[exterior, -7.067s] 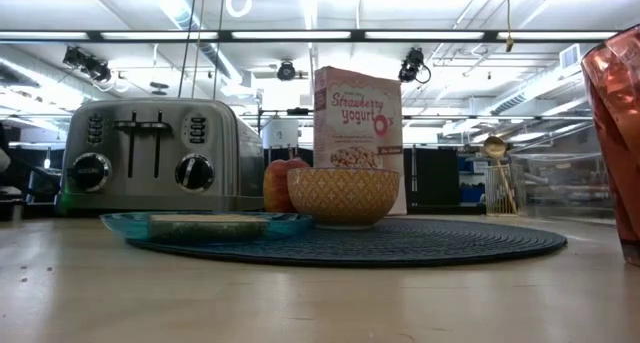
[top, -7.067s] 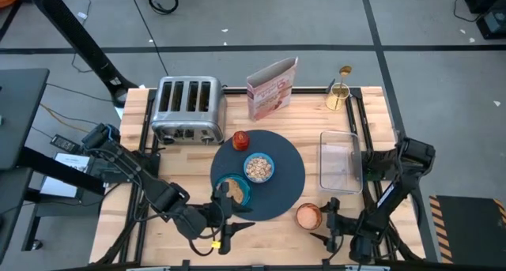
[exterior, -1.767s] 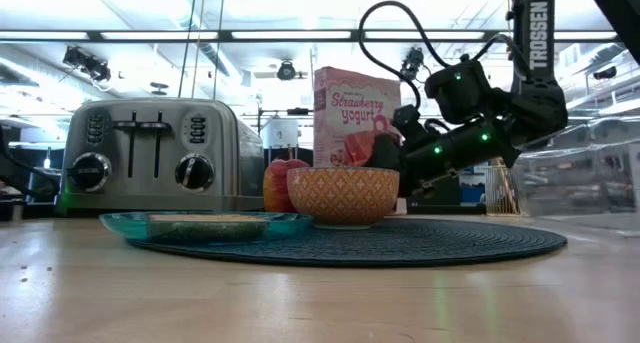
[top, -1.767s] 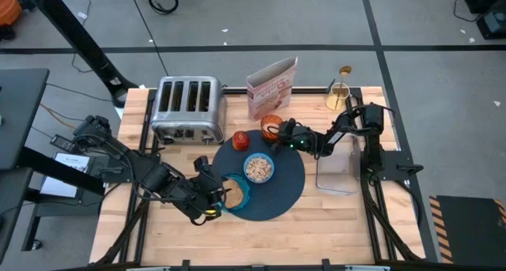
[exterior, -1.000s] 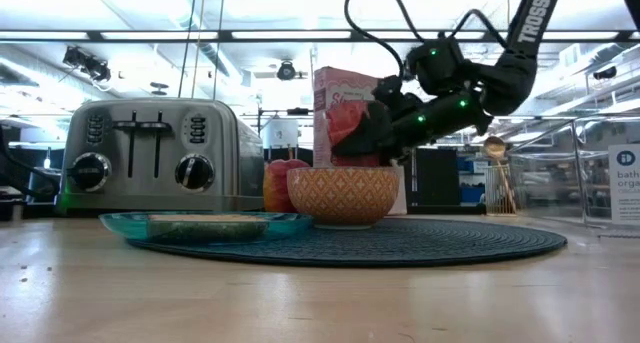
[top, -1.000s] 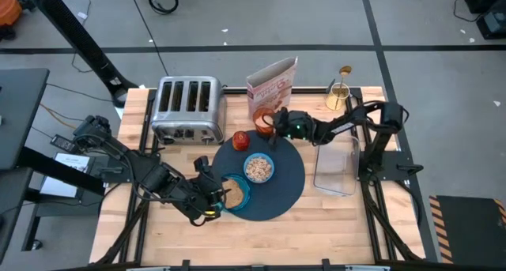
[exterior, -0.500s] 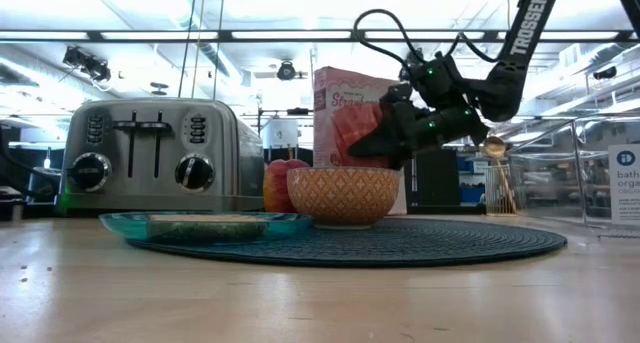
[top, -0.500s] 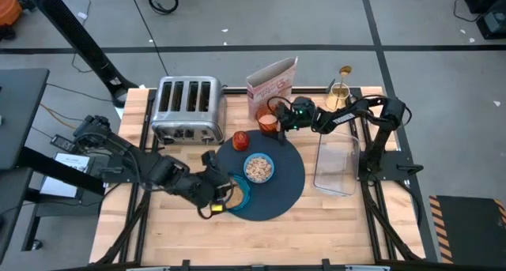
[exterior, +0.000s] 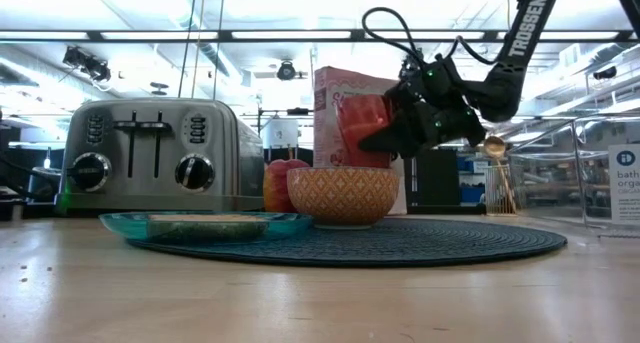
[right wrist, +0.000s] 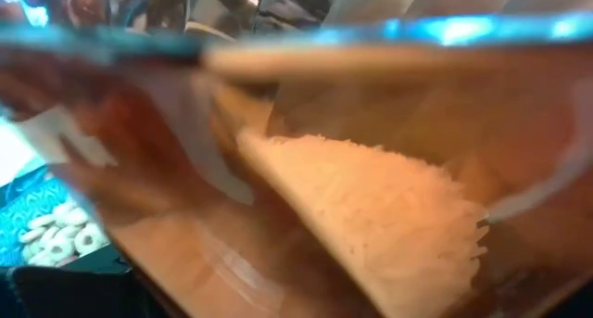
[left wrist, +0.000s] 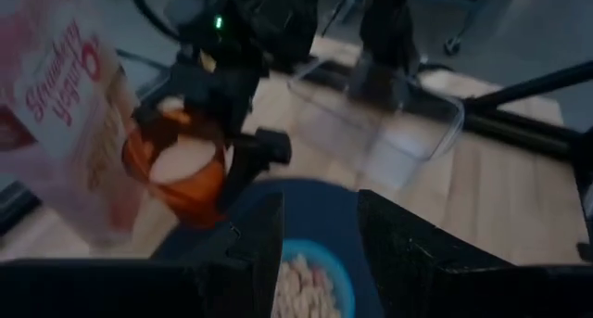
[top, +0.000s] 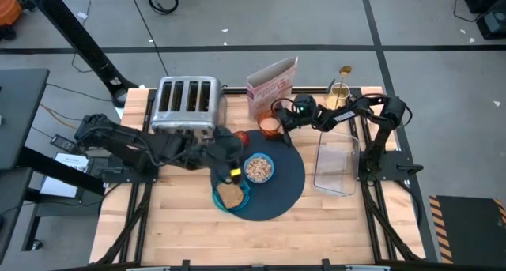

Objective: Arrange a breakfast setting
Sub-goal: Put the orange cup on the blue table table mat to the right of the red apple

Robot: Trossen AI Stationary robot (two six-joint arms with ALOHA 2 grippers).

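The right gripper grips the amber cup in wide-set fingers, holding it up by the yogurt box at the slate-blue mat's far edge. The left gripper hangs beside the cereal bowl (fingers seemingly parted, empty).

Pale wood-plank bench, matt; shiny brushed-metal toaster; translucent glossy amber cup; woven, ribbed dark slate-blue mat; printed cardboard cereal box; clear plastic container; glossy teal plate; patterned-relief bowl
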